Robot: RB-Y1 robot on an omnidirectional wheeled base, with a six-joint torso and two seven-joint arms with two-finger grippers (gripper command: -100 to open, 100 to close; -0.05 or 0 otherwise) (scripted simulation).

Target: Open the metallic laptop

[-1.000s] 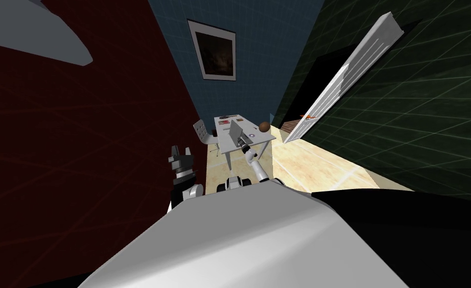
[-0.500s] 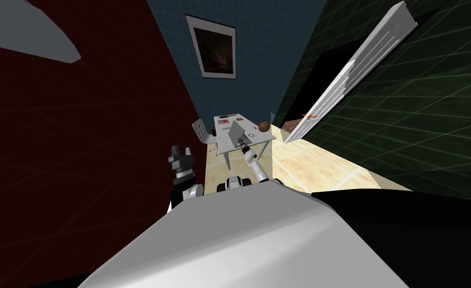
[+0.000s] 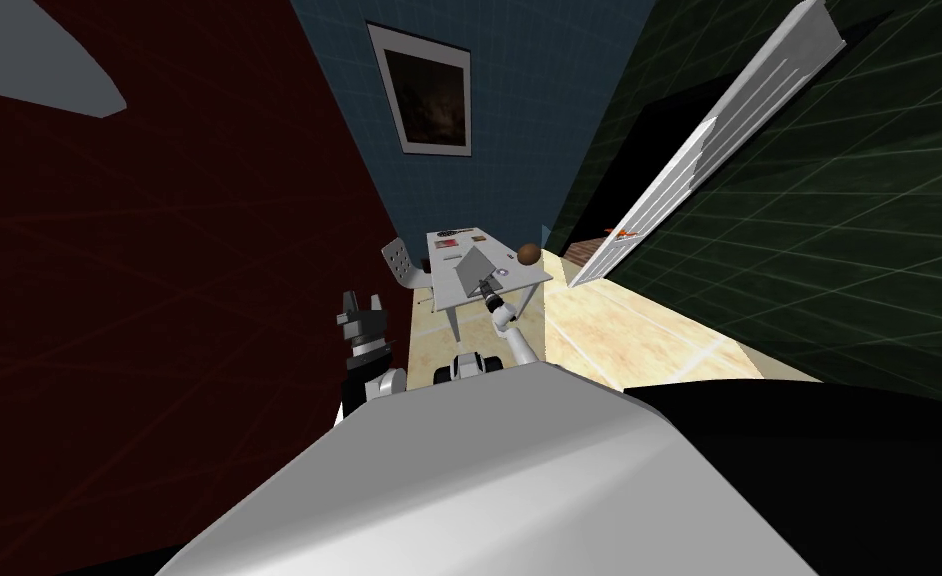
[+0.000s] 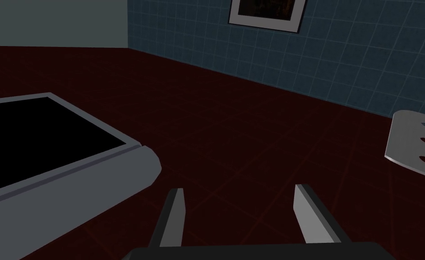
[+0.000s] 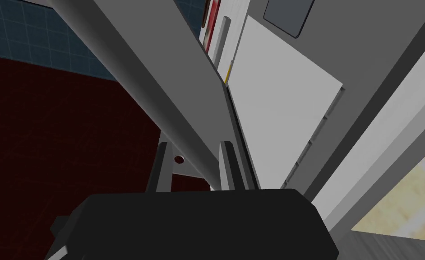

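Note:
A grey laptop [image 3: 473, 268] stands on a light grey table [image 3: 449, 290] ahead of me, its lid raised at a slant. My right gripper [image 3: 486, 289] reaches to the lid's near edge. In the right wrist view the lid [image 5: 162, 85] runs as a thick grey slab down between the fingers [image 5: 228, 163], and the right gripper [image 5: 193, 168] is open. The laptop's pale base [image 5: 279, 117] lies flat beside the lid. My left gripper [image 3: 362, 304] is held up at my left near the dark red wall, its fingers [image 4: 173, 216] open around nothing.
A white perforated chair [image 3: 400, 263] stands at the table's left. A brown ball [image 3: 529, 254] and small flat items [image 3: 449, 243] lie on the table. A white door [image 3: 699, 160] hangs open at the right, with pale yellow tiled floor [image 3: 619, 330] below it.
The laptop lid has tipped over to the right, and my right gripper has moved slightly right and nearer with it. The left arm has stayed put.

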